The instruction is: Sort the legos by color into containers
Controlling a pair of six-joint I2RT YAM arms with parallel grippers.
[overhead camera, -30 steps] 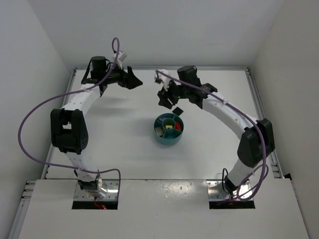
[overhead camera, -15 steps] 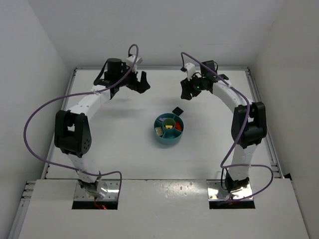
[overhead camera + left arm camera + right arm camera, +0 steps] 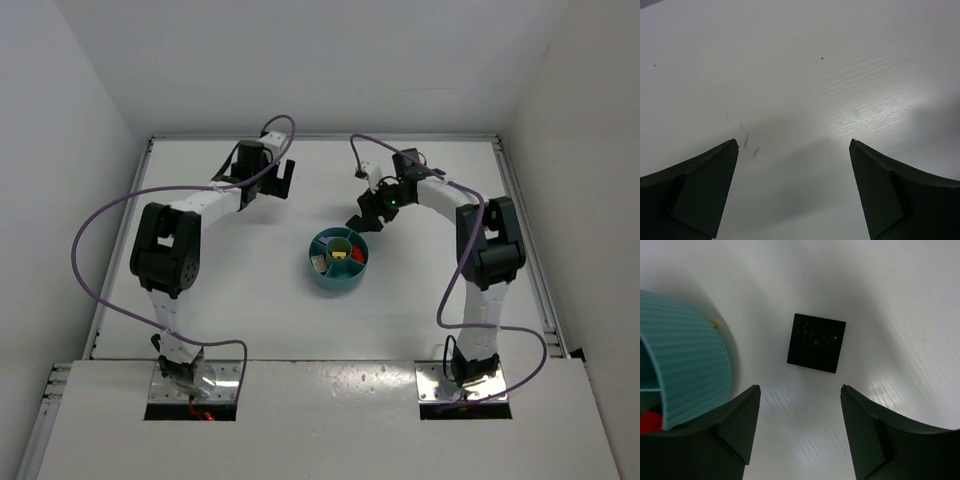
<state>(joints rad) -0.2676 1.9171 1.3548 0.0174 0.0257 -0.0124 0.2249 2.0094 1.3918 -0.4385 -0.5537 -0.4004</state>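
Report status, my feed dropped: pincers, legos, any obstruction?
Left pincer open, holding nothing, over table. Right pincer open, above black lego lying outside teal dish. Nothing between them; dish wall close beside.

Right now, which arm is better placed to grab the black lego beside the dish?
Right. The right gripper hangs open with the black lego just ahead of its fingertips, flat on the table beside the teal dish. The left gripper, also open, sees only table.

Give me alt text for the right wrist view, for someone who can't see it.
A flat black lego lies untouched on the white table, just beyond the open right gripper. The teal dish curves in at left, a red brick inside.
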